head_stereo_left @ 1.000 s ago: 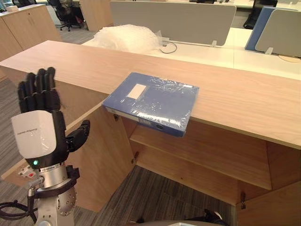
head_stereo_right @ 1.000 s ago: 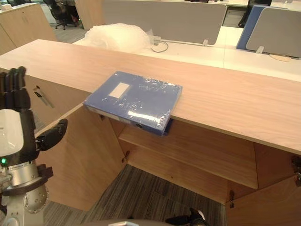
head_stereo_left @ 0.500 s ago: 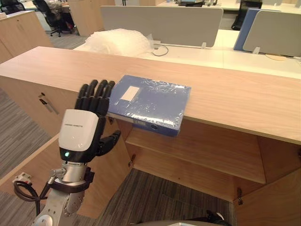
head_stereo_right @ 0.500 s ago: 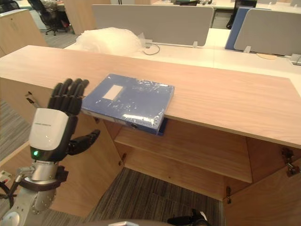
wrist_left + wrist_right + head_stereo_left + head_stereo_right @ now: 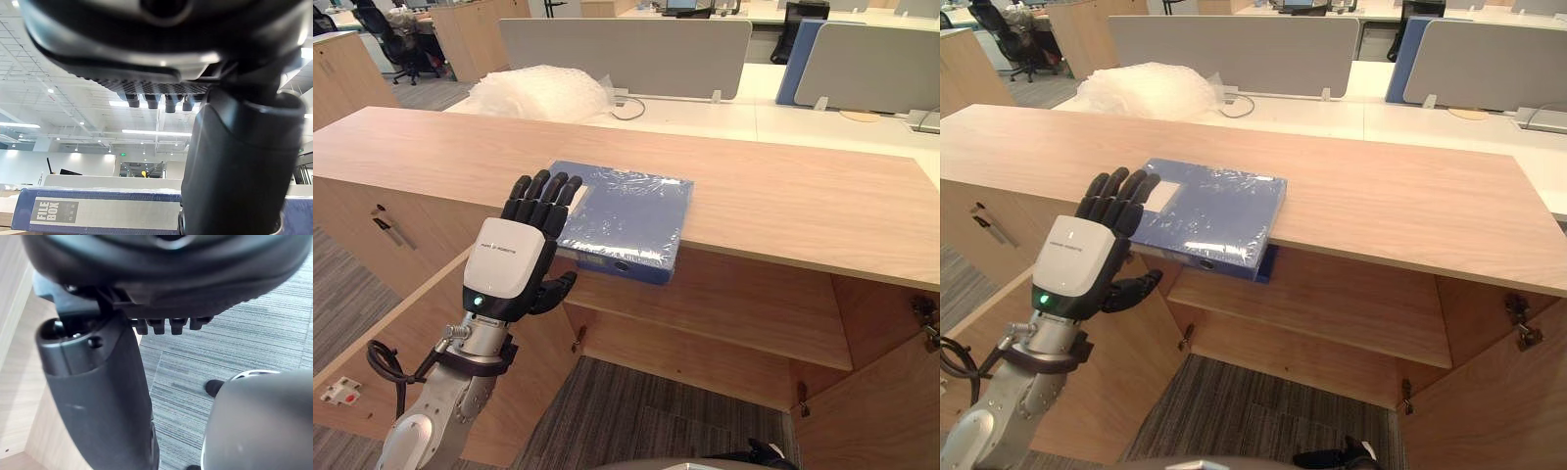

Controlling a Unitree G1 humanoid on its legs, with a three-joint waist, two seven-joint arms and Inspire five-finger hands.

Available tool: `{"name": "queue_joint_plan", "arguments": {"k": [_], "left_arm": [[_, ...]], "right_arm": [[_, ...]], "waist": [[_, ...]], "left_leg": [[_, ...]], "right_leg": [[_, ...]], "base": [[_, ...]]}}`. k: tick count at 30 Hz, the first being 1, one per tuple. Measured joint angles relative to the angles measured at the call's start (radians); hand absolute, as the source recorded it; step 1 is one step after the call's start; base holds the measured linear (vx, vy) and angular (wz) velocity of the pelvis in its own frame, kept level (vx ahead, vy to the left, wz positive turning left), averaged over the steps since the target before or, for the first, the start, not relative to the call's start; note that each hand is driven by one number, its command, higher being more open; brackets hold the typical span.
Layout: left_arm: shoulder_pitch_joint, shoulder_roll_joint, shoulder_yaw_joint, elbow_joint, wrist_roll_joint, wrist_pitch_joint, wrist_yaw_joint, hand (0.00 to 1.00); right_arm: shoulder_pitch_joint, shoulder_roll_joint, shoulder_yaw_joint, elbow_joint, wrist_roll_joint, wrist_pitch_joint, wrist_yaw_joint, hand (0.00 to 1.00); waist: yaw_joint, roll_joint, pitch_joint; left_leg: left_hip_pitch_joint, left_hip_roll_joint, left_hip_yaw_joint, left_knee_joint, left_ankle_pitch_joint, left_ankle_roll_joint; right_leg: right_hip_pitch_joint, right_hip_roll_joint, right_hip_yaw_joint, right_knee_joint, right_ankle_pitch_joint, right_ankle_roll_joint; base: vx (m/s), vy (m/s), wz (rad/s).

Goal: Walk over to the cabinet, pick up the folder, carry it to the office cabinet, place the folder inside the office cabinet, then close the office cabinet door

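Now | left hand (image 5: 509, 269) fingers straight, beside folder (image 5: 631, 211) on cabinet (image 5: 803, 196) | right hand (image 5: 98, 396) uncurled

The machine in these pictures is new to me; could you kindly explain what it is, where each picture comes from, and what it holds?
It is a humanoid robot with two arms and hands. The wide pictures come from cameras in its head. They show a cabinet top with a blue folder overhanging its front edge, and bubble wrap behind. The left hand hovers by the folder's left corner, fingers straight, holding nothing. The close pictures come from wrist cameras: one looks past the left hand at the folder's spine; the other shows the right hand, open, above carpet.
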Motion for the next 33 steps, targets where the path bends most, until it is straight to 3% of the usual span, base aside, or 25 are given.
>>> {"name": "queue_joint_plan", "arguments": {"k": [5,19,20,26,33], "left_arm": [[-0.032,0.013,-0.001,0.118,0.005,0.023,0.000,1.00],[-0.083,0.034,-0.002,0.318,0.042,0.070,-0.010,1.00],[-0.085,0.034,-0.002,0.326,0.042,0.076,-0.010,0.00],[-0.119,0.034,-0.021,0.355,0.057,0.088,-0.007,0.00],[-0.216,0.034,-0.020,0.355,0.060,0.108,0.060,0.00]], "right_arm": [[0.017,-0.016,-0.004,-0.029,-0.027,0.003,-0.002,1.00],[0.043,-0.022,-0.089,-0.046,-0.023,0.011,-0.005,1.00],[0.043,-0.020,-0.099,-0.046,-0.023,0.011,-0.005,1.00],[0.071,-0.020,-0.117,-0.059,-0.021,0.011,-0.008,1.00],[0.091,-0.022,-0.118,-0.065,-0.021,0.023,-0.008,1.00]], "waist": [[-0.013,0.012,-0.009],[-0.048,0.016,-0.012],[-0.053,0.017,-0.012],[-0.058,0.019,-0.012],[-0.064,0.024,-0.018]], "left_leg": [[0.022,0.005,0.016,-0.017,0.001,0.002],[0.044,0.003,0.066,-0.046,0.001,0.005],[0.048,0.003,0.071,-0.047,0.000,0.005],[0.056,0.003,0.094,-0.046,-0.001,0.008],[0.060,0.003,0.119,-0.048,-0.001,0.008]], "right_leg": [[0.007,0.005,0.014,-0.008,0.008,-0.008],[0.021,0.007,0.057,-0.076,0.047,-0.003],[0.021,0.007,0.062,-0.076,0.048,-0.004],[0.018,0.008,0.086,-0.084,0.063,0.002],[0.020,0.009,0.109,-0.113,0.085,0.006]], "base": [[-0.02,0.010,-0.11],[0.02,0.037,-0.11],[-0.01,0.036,-0.14],[-0.04,0.029,-0.12],[-0.02,0.020,-0.10]]}}
